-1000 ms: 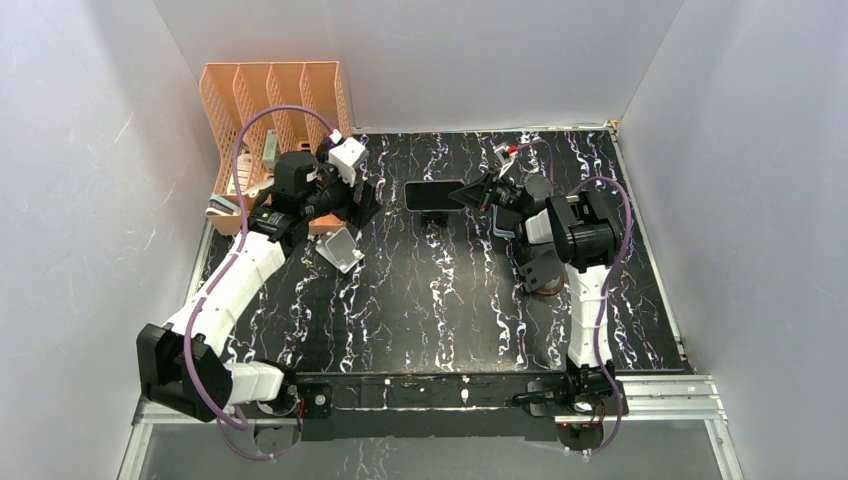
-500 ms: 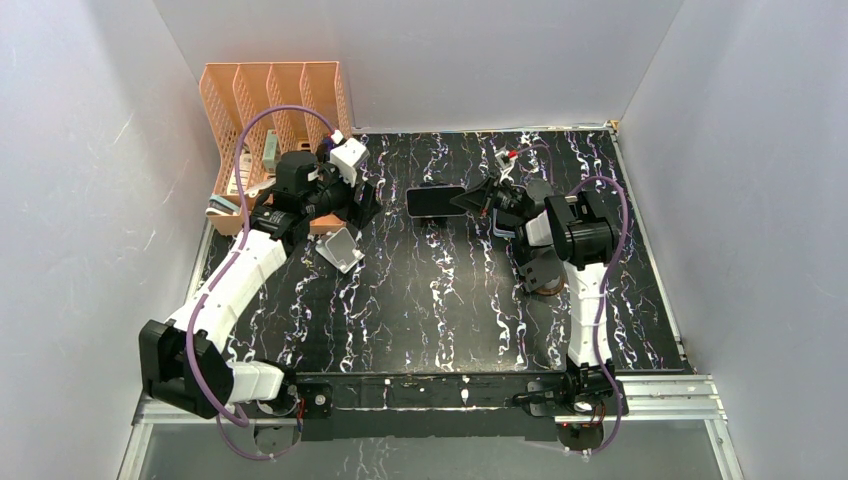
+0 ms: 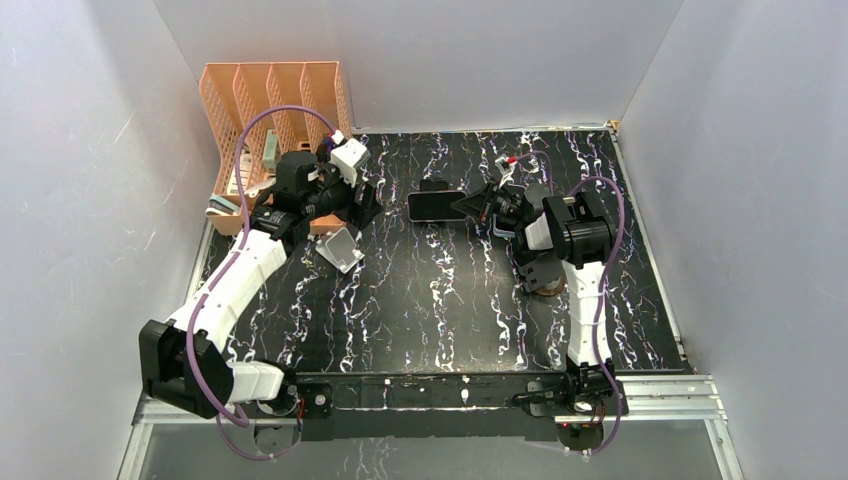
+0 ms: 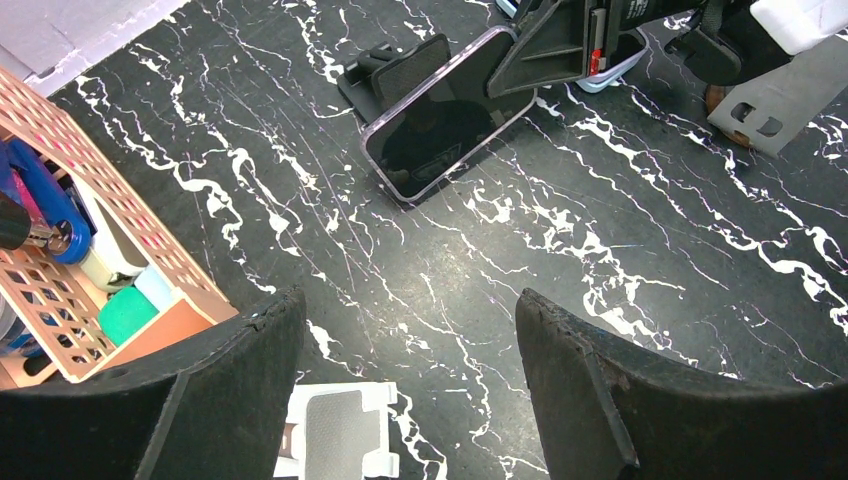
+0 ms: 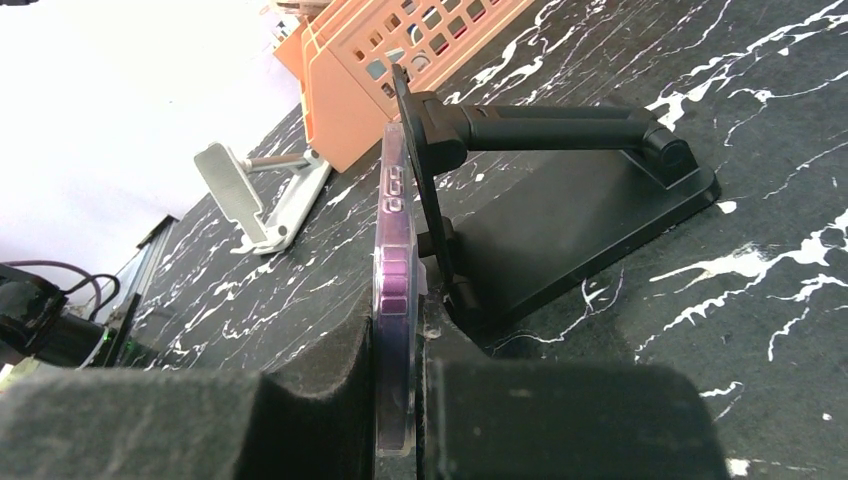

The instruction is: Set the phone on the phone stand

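Phone (image 5: pixel 394 290) clamped edge-on in right gripper (image 5: pixel 398 395), just beside black phone stand (image 5: pixel 570 215) cradle, left gripper (image 4: pixel 405 320) agape, empty: seating step, next likely settle it in, then release.

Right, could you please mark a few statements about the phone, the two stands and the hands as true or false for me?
1. The right hand is shut on one end of the phone. True.
2. The left hand holds the white stand. False: it is open with nothing between its fingers, and the white stand lies on the table.
3. The phone lies flat on the table. False: it is tilted up at the back plate of the black stand.
4. The orange organizer stands on the left arm's side. True.
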Controlling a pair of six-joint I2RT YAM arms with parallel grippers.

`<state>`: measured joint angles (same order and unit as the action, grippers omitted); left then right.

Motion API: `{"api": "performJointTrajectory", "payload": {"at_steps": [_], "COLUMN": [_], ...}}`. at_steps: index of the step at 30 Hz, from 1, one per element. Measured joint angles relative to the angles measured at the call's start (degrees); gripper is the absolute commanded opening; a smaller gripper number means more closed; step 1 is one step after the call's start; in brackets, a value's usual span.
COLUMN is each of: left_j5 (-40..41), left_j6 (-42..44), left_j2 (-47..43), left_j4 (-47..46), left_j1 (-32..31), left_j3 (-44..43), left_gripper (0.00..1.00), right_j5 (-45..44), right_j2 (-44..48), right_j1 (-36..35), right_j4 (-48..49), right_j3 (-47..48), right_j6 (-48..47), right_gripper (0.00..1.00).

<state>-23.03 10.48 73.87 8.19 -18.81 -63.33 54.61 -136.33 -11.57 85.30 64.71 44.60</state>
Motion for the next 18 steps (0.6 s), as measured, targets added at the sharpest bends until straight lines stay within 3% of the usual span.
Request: {"api": "performJointTrajectory", "payload": {"at_steps": [18], "left_j5": [-1.38], "left_j6": [0.2], "left_j2": [0.0], "left_j4": [-0.04], "left_j1": [0.0], "left_j3": [0.26], "left_gripper": [0.73], "right_j5": [-7.08], "right_j2": [3.8], "right_j1": [-0.35], "right_j4": [0.02], "right_j3": [-4.52], "right_j6": [-8.52], "right_gripper": [0.01]}}
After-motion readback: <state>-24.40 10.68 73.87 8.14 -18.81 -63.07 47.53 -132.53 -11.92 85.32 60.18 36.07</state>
